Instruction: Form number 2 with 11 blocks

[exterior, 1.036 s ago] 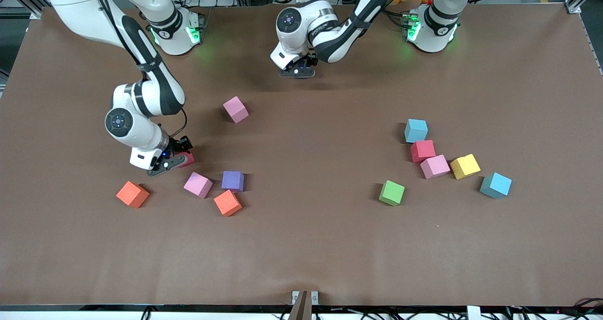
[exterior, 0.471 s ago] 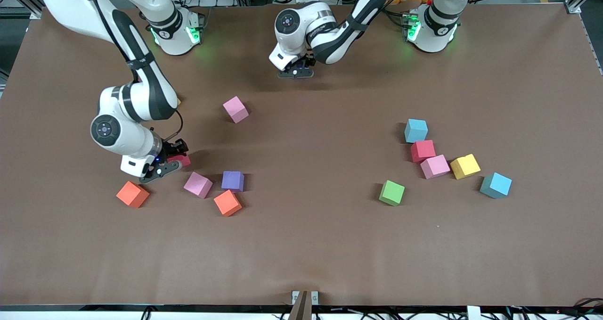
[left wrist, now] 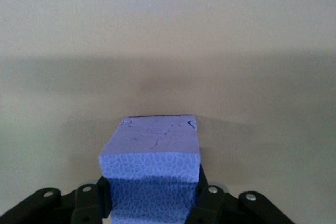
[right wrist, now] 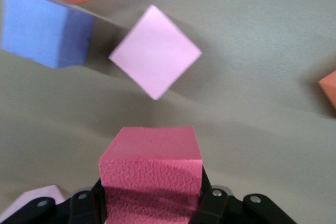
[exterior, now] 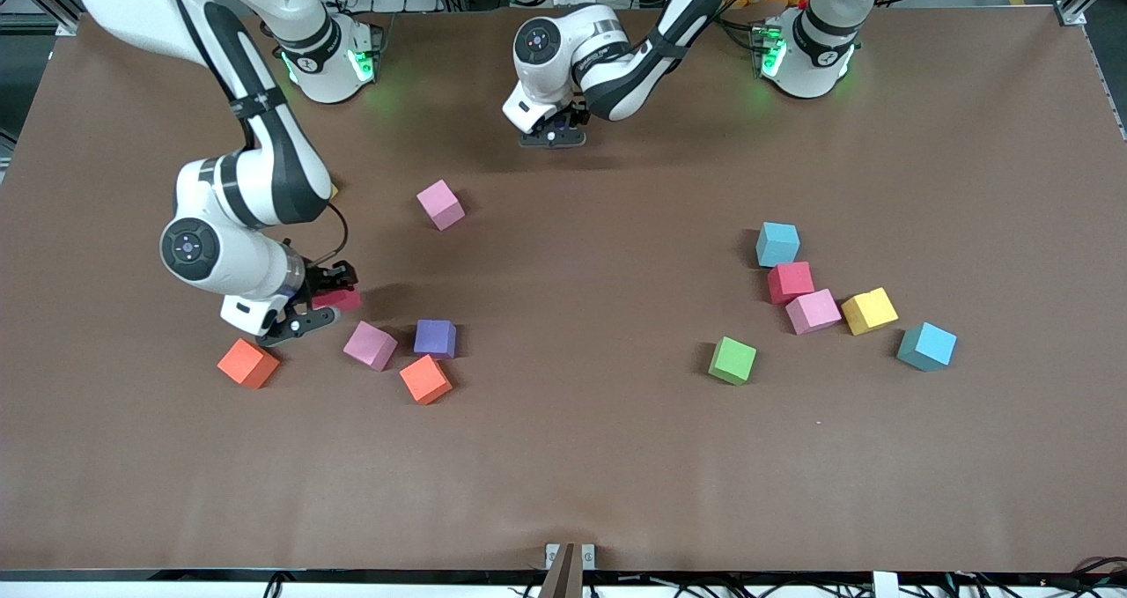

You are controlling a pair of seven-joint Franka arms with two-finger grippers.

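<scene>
My right gripper [exterior: 321,303] is shut on a red block [exterior: 340,299] well above the table, and its wrist view shows that red block [right wrist: 151,169] between the fingers. Beside it lie a pink block [exterior: 370,345], a purple block [exterior: 435,338] and two orange blocks [exterior: 425,379] [exterior: 247,363]. My left gripper [exterior: 553,131] hangs near the robots' bases, shut on a purple block [left wrist: 152,166] that the hand hides in the front view. A lone pink block [exterior: 438,204] lies between the two hands. The number 2 is out of view.
Toward the left arm's end lies a loose group: light blue [exterior: 777,244], red [exterior: 790,282], pink [exterior: 812,311], yellow [exterior: 869,310], light blue [exterior: 926,346] and green [exterior: 732,360] blocks. The brown table [exterior: 563,457] is bare nearer the front camera.
My right hand has shifted a little toward its own end of the table, carrying the red block with it. The left hand has stayed nearly still. No loose block has moved.
</scene>
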